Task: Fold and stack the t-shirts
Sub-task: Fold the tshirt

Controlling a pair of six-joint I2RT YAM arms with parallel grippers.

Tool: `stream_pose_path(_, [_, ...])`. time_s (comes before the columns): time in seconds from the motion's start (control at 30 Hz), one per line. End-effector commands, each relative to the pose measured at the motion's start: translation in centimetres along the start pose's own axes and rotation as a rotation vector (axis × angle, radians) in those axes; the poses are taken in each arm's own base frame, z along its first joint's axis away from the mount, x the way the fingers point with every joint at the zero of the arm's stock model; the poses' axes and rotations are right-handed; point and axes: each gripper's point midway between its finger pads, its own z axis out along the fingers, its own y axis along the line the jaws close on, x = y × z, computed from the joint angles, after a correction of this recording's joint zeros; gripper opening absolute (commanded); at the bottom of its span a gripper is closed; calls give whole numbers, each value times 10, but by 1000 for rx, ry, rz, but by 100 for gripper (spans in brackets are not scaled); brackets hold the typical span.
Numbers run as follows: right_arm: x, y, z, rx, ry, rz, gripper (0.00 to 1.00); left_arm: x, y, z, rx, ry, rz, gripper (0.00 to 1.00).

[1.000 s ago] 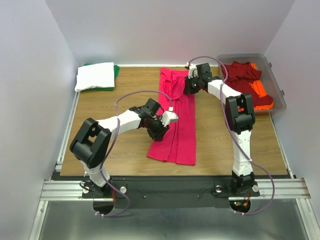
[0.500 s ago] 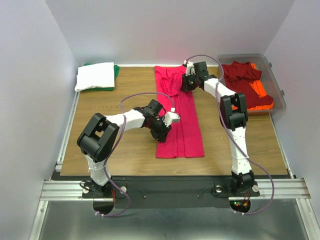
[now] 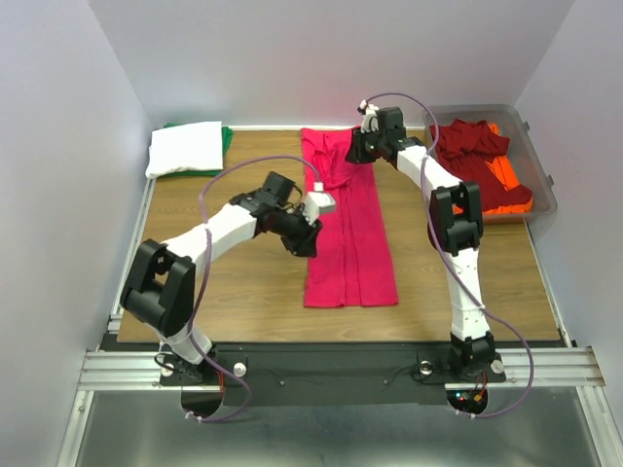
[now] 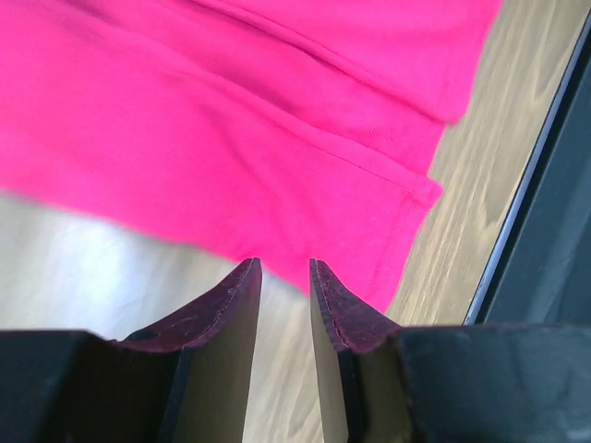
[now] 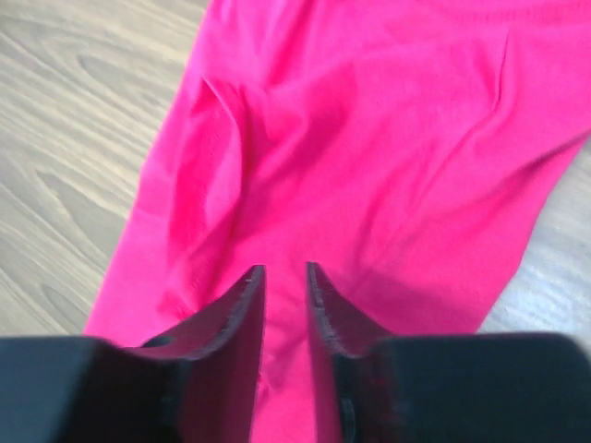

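While the left tool (image 4: 283,264) angles inward and the right tool (image 5: 284,269) reaches far, both slightly parted and empty, the pink-red t-shirt (image 3: 350,243) lies lengthwise, near-to-far.

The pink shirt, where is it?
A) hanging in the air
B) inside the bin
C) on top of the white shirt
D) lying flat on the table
D: the pink shirt lies stretched out in a long strip on the table, not in the bin.
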Motion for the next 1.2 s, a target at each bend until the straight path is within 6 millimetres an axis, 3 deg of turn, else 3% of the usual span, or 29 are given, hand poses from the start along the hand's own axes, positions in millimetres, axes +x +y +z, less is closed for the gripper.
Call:
stream_pose_path(0.0, [-40,26,3,6,-109,-25,26,-20,19,-39,-30,-104,-88,40])
stream_pose_path(0.17, [-29,30,22,20,-100,-52,18,-11,56,-62,-116,-116,-160,40])
stream_pose_path(0.37, [-20,34,36,40,-94,-80,18,-12,71,-73,-153,-128,-171,40])
stream_pose_path(0.67, [-16,36,40,55,-90,-99,15,-9,70,-72,-140,-119,-165,40])
stream_pose_path(0.83, [-33,47,25,29,-120,-122,6,-6,72,-71,-142,-113,-160,40])
stream_pose_path(1.0, [-55,33,16,123,-181,-131,1,-6,74,-71,-142,-115,-161,40])
stream_pose_path(1.17, [-49,25,27,144,-176,-131,1,-5,75,-70,-143,-115,-164,40])
